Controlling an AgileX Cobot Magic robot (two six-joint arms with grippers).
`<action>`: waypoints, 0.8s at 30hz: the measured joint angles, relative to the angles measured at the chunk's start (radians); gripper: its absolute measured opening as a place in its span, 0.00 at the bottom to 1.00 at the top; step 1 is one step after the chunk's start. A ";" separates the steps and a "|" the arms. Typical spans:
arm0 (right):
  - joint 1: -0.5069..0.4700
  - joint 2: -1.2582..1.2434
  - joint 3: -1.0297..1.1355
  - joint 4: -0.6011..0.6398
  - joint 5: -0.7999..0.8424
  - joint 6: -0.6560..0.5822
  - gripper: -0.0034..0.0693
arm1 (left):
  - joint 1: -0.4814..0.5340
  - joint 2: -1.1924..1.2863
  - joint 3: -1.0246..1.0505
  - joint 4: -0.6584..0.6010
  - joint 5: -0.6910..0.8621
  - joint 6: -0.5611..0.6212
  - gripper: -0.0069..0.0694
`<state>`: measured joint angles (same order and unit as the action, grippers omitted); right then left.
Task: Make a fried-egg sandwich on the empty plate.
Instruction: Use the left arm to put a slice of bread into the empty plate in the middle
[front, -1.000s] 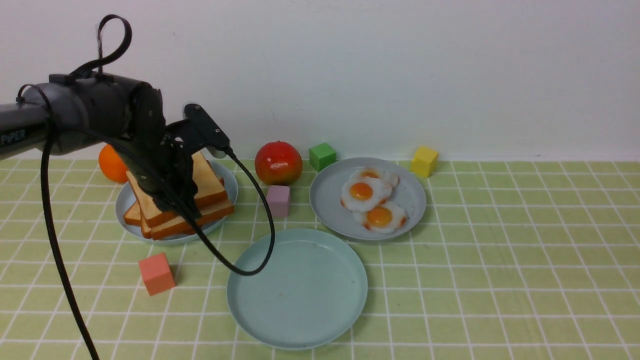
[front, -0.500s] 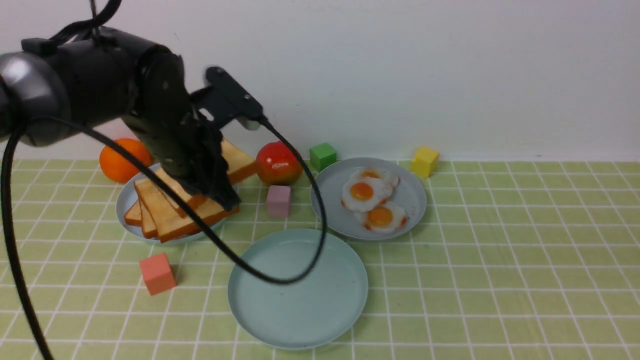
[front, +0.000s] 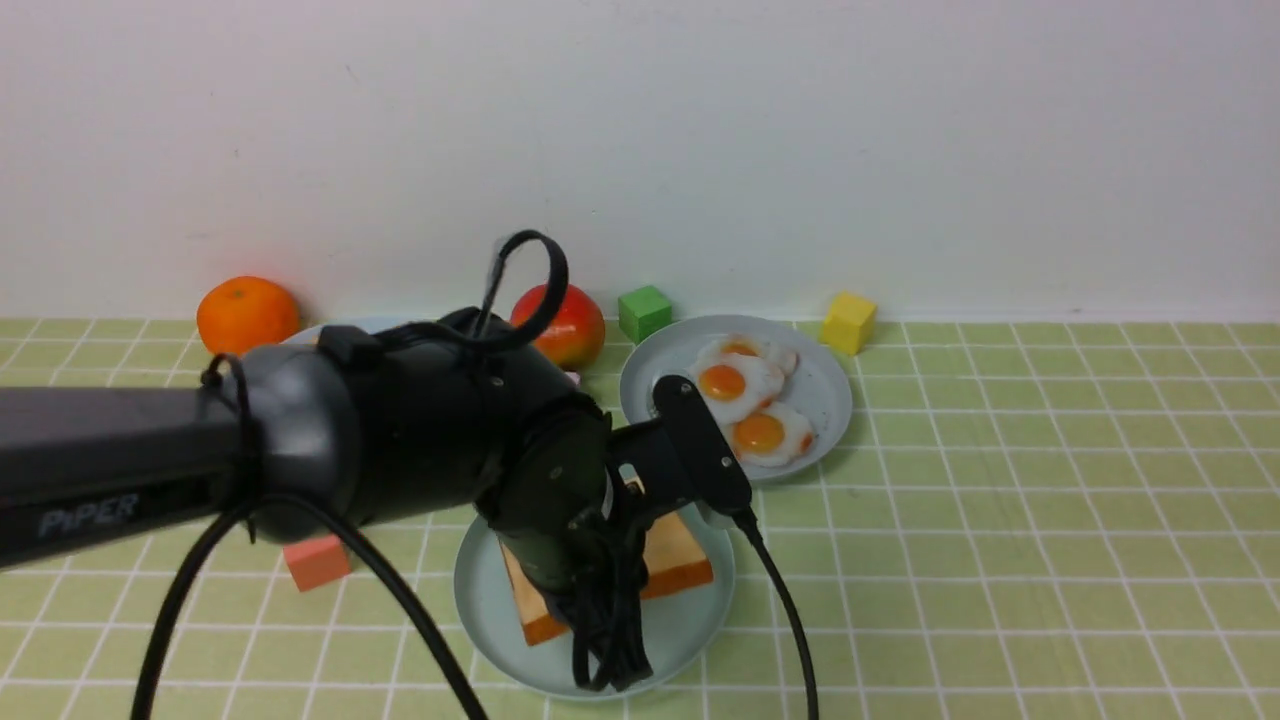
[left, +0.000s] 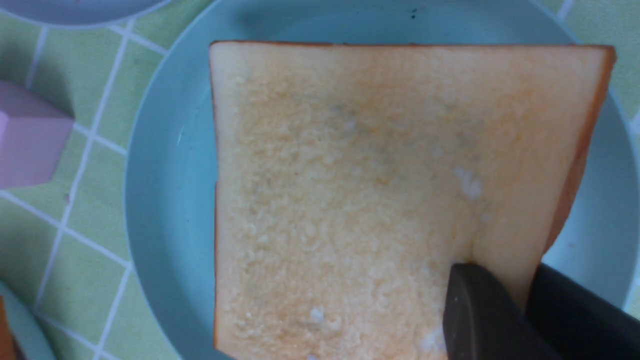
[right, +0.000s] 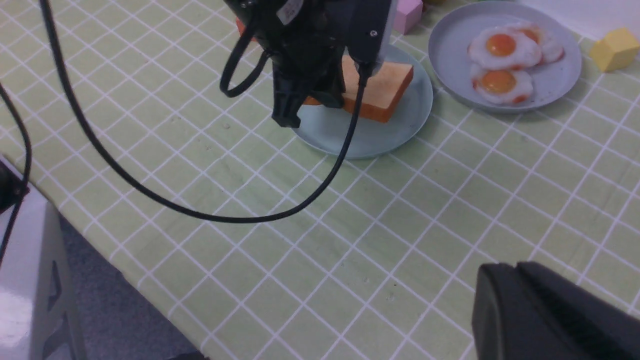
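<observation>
Placing the first toast (left: 350, 190) — the left gripper (left: 505, 285) pinches its edge, plate (left: 160, 210) just beneath the jaws; next, let go. Right gripper (right: 550, 315) — jaws' state cannot be told.

"PiPER" (blurry, likely that spelling) along the left arm (front: 150, 470)

Left arm (front: 300, 450) covers nearly all of grey plate (front: 345, 325) behind-left of mint plate (front: 700, 610); only rim sliver shows. Red cube (front: 318, 563) left of mint plate part-covered. Toast slice (front: 680, 555) on mint plate half hidden under left gripper (left: 522, 305). Right gripper (right: 545, 315) cut off, jaws unreadable.
</observation>
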<state>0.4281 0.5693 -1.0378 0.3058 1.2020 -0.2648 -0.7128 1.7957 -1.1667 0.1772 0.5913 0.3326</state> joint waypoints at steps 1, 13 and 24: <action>0.000 0.000 0.000 0.000 0.002 0.000 0.12 | 0.000 0.000 0.000 0.001 0.000 0.000 0.20; 0.000 0.000 0.000 0.031 0.067 0.016 0.15 | 0.000 0.031 0.000 0.006 0.009 0.000 0.44; 0.000 0.000 0.000 -0.052 0.046 0.100 0.35 | 0.000 -0.109 0.000 -0.014 0.063 -0.123 0.67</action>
<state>0.4281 0.5693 -1.0378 0.2537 1.2485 -0.1648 -0.7128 1.6872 -1.1667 0.1636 0.6542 0.2094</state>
